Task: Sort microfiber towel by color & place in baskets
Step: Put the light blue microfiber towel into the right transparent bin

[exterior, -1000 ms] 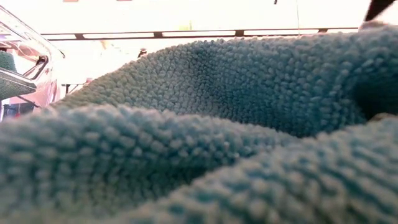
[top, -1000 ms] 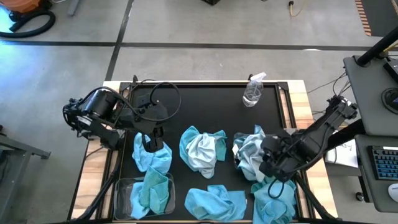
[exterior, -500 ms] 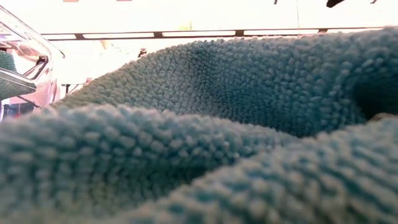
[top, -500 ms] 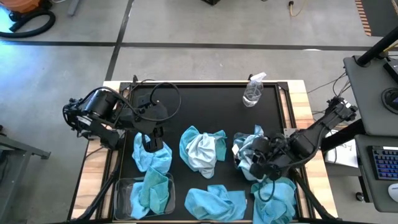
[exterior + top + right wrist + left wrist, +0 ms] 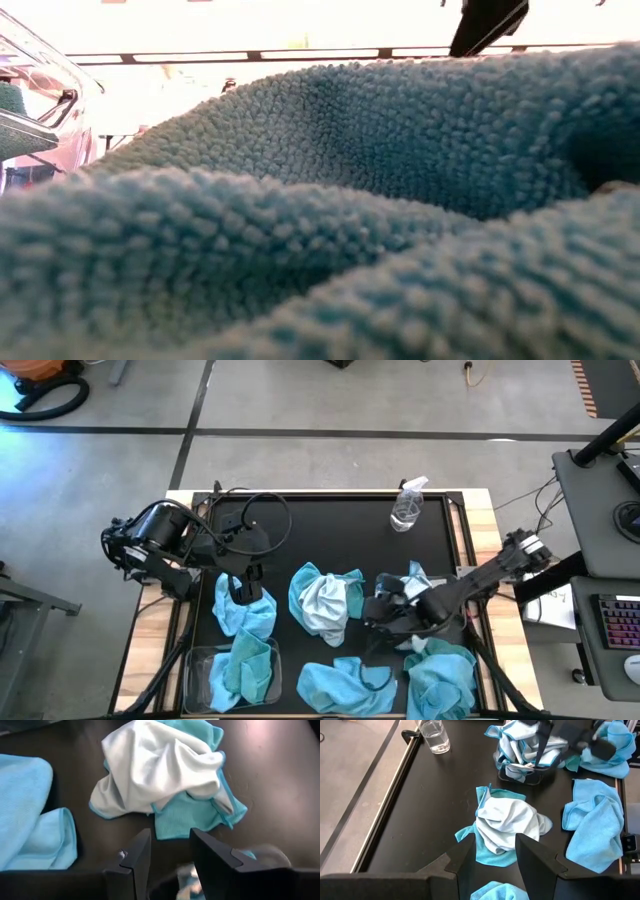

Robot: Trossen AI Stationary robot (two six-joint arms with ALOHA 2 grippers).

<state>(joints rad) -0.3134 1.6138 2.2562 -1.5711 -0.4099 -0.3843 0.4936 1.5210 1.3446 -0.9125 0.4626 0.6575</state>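
Two pincers are at work over our black table [image 5: 330, 530]. The left pincer [image 5: 243, 586] hangs over a turquoise towel [image 5: 245, 612] at the left, its fingers apart and empty. The right pincer [image 5: 378, 622] hangs near the table's middle, just beside the right basket [image 5: 405, 622]; its fingers stand apart with nothing between them, pointing toward the middle towel [image 5: 325, 600].

That middle towel, whitish on top with turquoise under it, lies crumpled on the bare table. The right basket holds pale towels [image 5: 522, 747] heaped above its rim. At the near left we see the left basket [image 5: 198, 675] with a turquoise towel inside [image 5: 240, 668]. Another turquoise towel [image 5: 345, 685] lies at the near edge, and one more [image 5: 445, 680] at the near right. A small spray bottle [image 5: 407, 505] stands at the far side, well apart from the towels.

In our low view turquoise cloth [image 5: 320, 220] fills nearly everything.
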